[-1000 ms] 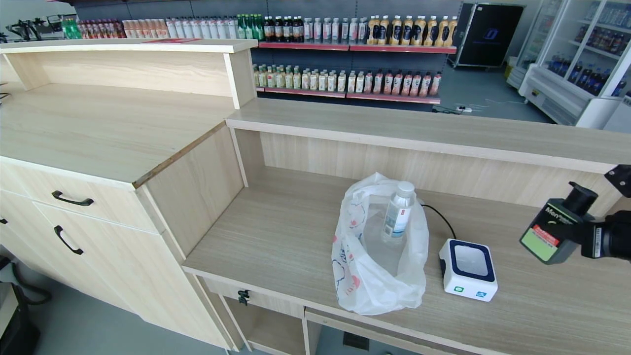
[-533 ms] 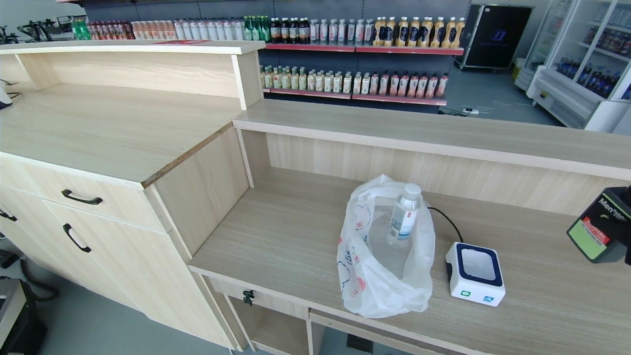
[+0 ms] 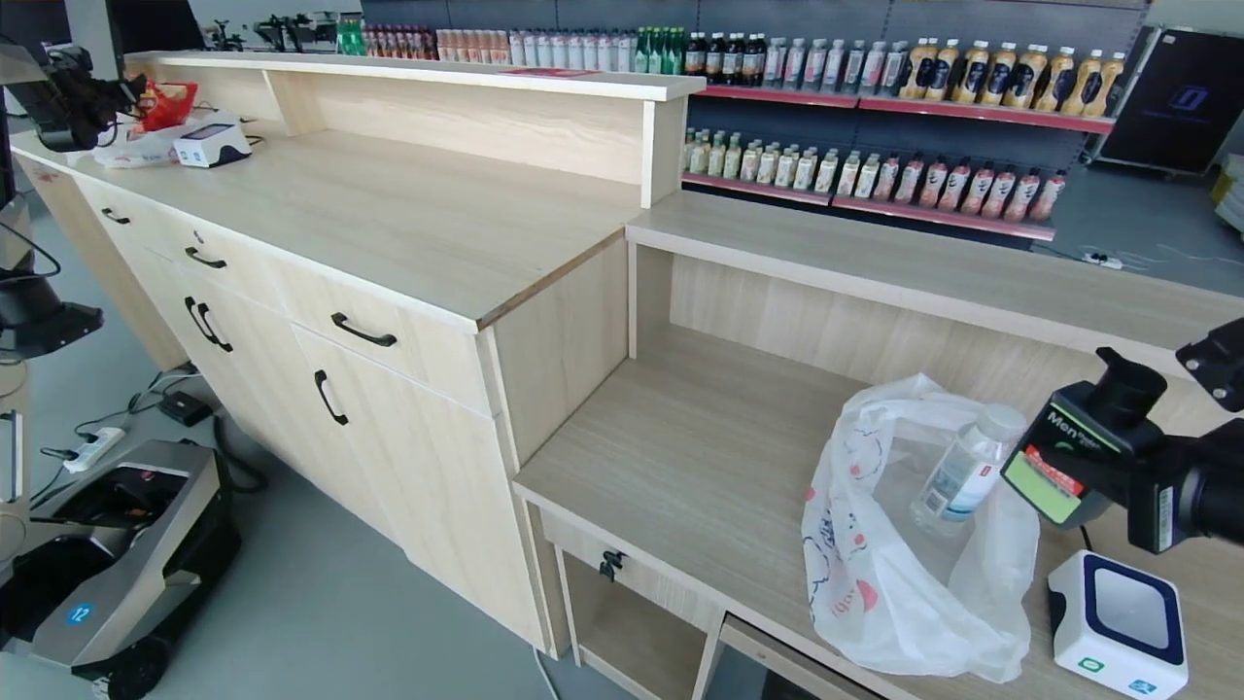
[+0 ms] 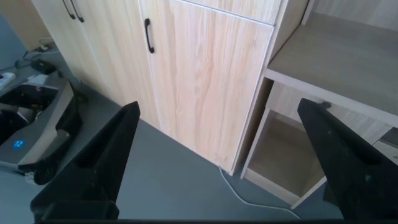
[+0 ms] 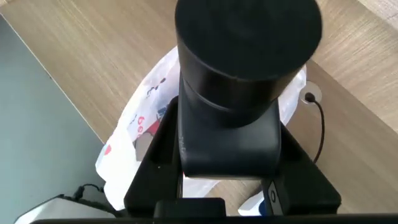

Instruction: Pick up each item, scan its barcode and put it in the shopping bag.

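1. A dark bottle [image 3: 1079, 452] with a black cap and a green label is held up in the air above the desk [image 3: 719, 437]. It is tilted, with its cap up.
2. The bottle is gripped by the right pincer [image 3: 1132, 476], which is closed tight on its sides. In the right wrist view the dark bottle [image 5: 239, 93] is seen from its cap end.
3. The shopping bag [image 3: 875, 574] is white, with red and blue pictures on it. It stands open on the desk, just beside and below the held bottle.
4. A clear bottle [image 3: 962, 472] with a white cap is leaned inside the bag.
5. A white scanner [image 3: 1118, 627] with a dark blue frame is placed on the desk just beside the bag, near the front edge. A black cable [image 5: 320, 124] is laid on the desk behind the bag.
6. The left pincer [image 4: 214, 155] is held over the grey floor [image 4: 174, 186], near a cupboard door [image 4: 205, 74]. Its two fingers are spread wide, and nothing is held between them.
7. A higher desk [image 3: 389, 214] with drawers is joined on the left.
8. Shelves [image 3: 875, 92] full of drink bottles are lined up behind.
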Controlling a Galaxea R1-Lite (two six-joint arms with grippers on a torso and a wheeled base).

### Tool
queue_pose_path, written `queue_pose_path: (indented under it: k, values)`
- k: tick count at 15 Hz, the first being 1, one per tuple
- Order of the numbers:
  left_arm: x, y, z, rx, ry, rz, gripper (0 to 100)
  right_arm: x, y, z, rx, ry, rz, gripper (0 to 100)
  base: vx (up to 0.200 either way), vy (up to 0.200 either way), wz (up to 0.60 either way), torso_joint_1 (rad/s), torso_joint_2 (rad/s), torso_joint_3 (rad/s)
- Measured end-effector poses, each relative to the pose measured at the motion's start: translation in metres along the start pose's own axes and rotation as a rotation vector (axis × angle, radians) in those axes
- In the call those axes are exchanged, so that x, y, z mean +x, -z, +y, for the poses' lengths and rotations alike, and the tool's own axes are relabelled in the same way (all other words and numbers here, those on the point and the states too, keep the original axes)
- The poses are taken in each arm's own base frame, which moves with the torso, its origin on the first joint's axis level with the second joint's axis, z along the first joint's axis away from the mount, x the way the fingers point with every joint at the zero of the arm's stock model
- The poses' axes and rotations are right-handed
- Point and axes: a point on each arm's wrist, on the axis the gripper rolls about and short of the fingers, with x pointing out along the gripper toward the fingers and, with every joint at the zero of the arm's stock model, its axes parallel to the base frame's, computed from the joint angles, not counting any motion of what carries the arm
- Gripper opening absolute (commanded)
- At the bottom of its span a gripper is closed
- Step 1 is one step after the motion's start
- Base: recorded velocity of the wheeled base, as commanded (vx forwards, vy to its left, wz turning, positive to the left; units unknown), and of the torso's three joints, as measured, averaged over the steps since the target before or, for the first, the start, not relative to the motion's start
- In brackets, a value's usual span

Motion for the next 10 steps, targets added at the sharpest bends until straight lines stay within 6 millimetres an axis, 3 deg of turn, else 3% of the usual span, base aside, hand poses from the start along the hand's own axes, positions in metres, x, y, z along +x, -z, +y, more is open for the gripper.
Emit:
queue_pose_path:
  k: [5,10]
  values:
    - [0.000,0.000,0.000,0.000,-0.001,0.000,100,0.046,0.032,-0.018,0.019,-0.065,0.103,0,0.000,0.000,0.00,0.000,0.00,0.000]
    - [0.000,0.000,0.000,0.000,-0.001,0.000,100,0.076,0.073,-0.042,-0.051,-0.224,0.127,0,0.000,0.000,0.00,0.000,0.00,0.000]
